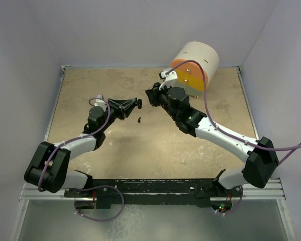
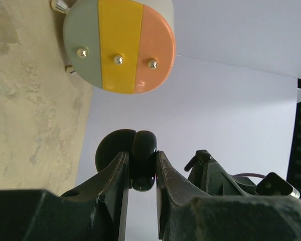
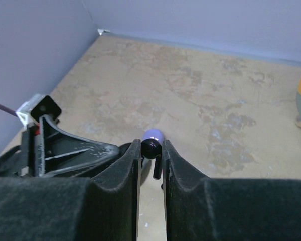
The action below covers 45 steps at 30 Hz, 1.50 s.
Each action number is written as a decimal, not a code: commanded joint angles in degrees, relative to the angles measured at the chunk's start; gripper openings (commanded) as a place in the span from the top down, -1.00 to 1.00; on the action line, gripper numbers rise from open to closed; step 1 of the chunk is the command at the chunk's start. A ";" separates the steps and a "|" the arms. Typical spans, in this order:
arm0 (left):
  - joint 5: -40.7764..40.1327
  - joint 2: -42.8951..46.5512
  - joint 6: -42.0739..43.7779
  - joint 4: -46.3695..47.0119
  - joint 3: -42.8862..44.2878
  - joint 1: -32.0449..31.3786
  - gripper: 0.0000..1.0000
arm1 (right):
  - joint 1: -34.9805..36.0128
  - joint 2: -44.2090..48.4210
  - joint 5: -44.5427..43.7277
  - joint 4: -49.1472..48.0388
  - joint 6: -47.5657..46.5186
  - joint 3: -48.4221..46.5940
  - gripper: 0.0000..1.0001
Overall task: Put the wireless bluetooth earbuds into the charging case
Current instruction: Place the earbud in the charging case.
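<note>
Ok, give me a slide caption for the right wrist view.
Right gripper pinching a black earbud, stem down, over the mottled tan table, a lavender piece showing just beyond it.

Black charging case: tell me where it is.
Left wrist view: the black charging case is clamped in the left gripper, held over the table opposite the right gripper.

Look to the upper right of your overhead view: a cream drum (image 1: 203, 55) shows a round face striped grey-green, yellow and orange, with three metal studs, over the mottled tan table (image 1: 140, 150).
</note>
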State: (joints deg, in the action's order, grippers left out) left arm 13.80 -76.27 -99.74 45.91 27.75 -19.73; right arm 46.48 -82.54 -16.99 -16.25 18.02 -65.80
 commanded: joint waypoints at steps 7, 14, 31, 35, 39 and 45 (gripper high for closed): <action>3.68 -6.58 -6.48 14.45 6.90 -3.27 1.00 | -0.16 1.68 2.20 -15.43 -6.27 5.20 1.00; 3.52 -6.63 -6.60 14.71 5.62 -3.66 1.00 | -0.16 1.07 2.74 -22.35 -9.55 8.26 1.00; 4.27 -6.39 -8.87 15.20 4.86 -4.50 1.00 | -0.39 1.34 7.92 -28.61 -11.35 11.58 1.00; 4.23 -5.72 -9.05 14.58 4.61 -4.47 1.00 | -0.53 1.17 8.20 -28.84 -11.28 11.35 1.00; 4.08 -4.93 -9.24 14.43 4.34 -4.51 1.00 | -0.73 0.90 8.79 -28.88 -11.17 11.47 1.00; 4.17 -3.86 -9.50 14.08 4.16 -4.51 1.00 | -1.33 0.81 9.46 -29.94 -11.03 12.50 1.00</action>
State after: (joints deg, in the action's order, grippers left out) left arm 17.41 -82.74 -108.47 56.49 31.99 -24.03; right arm 45.67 -82.24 -8.97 -41.54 7.75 -53.65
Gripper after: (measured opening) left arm 0.225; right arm 0.211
